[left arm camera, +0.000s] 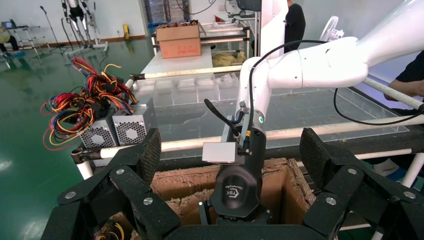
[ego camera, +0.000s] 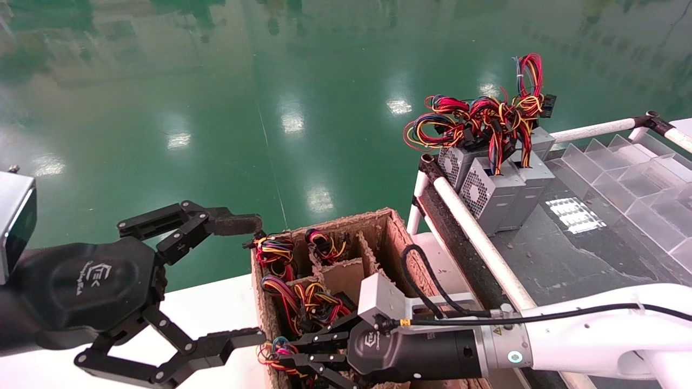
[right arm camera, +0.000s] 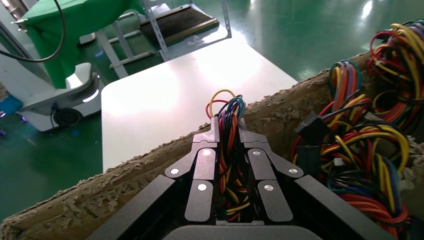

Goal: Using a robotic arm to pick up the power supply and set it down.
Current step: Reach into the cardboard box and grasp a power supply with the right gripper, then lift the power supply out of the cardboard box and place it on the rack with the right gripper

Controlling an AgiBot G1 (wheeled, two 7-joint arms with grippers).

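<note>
My right gripper [ego camera: 281,359] reaches down into the near compartment of the brown cardboard divider box [ego camera: 390,227] and is shut on the wire bundle [right arm camera: 228,150] of a power supply; red, yellow, orange and blue wires run between its fingers [right arm camera: 206,165]. That power supply's grey body is hidden inside the box. More wire bundles [ego camera: 308,302] fill the neighbouring compartments. Four grey power supplies [ego camera: 492,194] stand on the dark bench to the right. My left gripper [ego camera: 246,281] hangs open just left of the box, holding nothing.
The box sits on a white table [ego camera: 216,308]. A white rail [ego camera: 476,232] edges the dark bench, with clear plastic dividers [ego camera: 638,173] behind. Green floor lies beyond. In the left wrist view, the right arm's wrist [left arm camera: 240,185] stands over the box [left arm camera: 190,182].
</note>
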